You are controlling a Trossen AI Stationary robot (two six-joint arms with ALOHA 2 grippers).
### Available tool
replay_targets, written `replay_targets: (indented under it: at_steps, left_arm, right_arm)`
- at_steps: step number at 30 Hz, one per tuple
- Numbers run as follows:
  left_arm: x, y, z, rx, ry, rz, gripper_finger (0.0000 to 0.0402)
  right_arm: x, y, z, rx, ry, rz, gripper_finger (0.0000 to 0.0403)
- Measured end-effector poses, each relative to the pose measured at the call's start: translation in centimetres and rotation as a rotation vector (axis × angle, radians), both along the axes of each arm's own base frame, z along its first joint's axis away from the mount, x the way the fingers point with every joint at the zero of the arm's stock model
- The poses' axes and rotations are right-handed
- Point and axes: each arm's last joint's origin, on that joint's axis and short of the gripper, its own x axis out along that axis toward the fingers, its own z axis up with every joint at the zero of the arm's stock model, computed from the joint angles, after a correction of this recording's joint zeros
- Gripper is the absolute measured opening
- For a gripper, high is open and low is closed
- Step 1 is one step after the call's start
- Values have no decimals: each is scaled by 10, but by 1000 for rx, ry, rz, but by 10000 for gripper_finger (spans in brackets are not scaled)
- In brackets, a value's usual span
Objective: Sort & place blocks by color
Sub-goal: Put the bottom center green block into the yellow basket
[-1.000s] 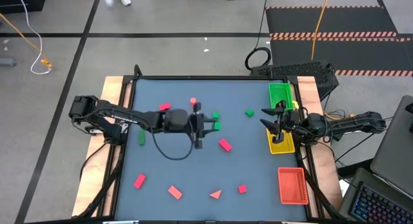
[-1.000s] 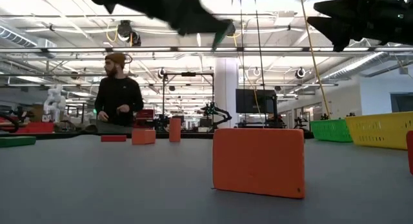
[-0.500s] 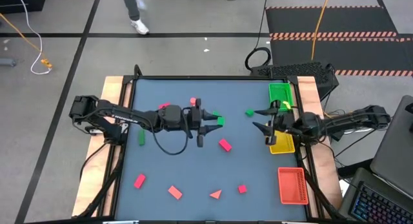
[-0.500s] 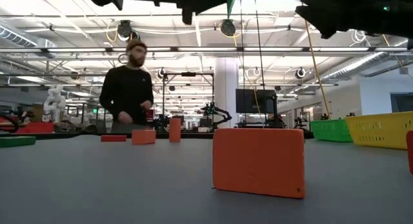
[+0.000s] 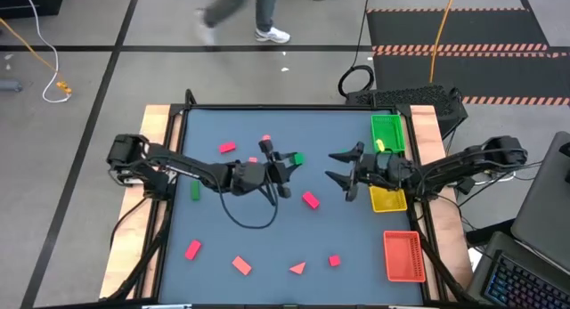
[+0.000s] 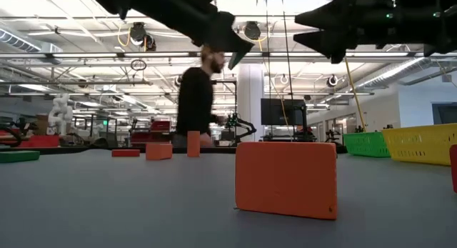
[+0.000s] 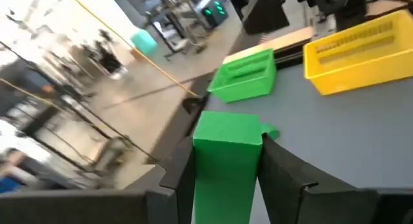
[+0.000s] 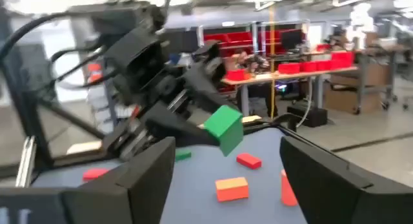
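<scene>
Left pincer (image 5: 291,159) is clamped on a green block (image 7: 227,161), held up over the middle of the surface (image 5: 267,229). Right pincer (image 5: 342,173) is wide open and empty, facing it. Looks like a handoff to me; if they're misaligned the block could drop. Pink blocks (image 5: 310,200) lie scattered, trays (image 5: 386,131) line the right edge, and someone (image 6: 196,105) is walking behind.

Robotics lab, open hall
Other robot arms (image 6: 239,124) are standing on far benches while a person (image 6: 196,98) is walking past.
</scene>
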Motion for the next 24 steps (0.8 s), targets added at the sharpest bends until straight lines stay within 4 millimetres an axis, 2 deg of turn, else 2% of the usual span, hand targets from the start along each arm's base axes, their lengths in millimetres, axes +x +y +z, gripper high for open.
replay_targets:
  at_steps: [5,11,17,24]
  left_arm:
    - [10,-6,-13,179,59,-20,129]
    - [12,-14,-21,379,179,-36,129]
    - [12,-13,-20,512,272,-7,164]
    - [11,-14,-22,512,287,-11,134]
  right_arm:
    - [7,-2,-5,134,-30,-83,316]
    - [19,-1,-6,229,-39,-76,327]
    - [34,0,-11,249,-3,-77,326]
    - [60,3,-10,256,32,-79,326]
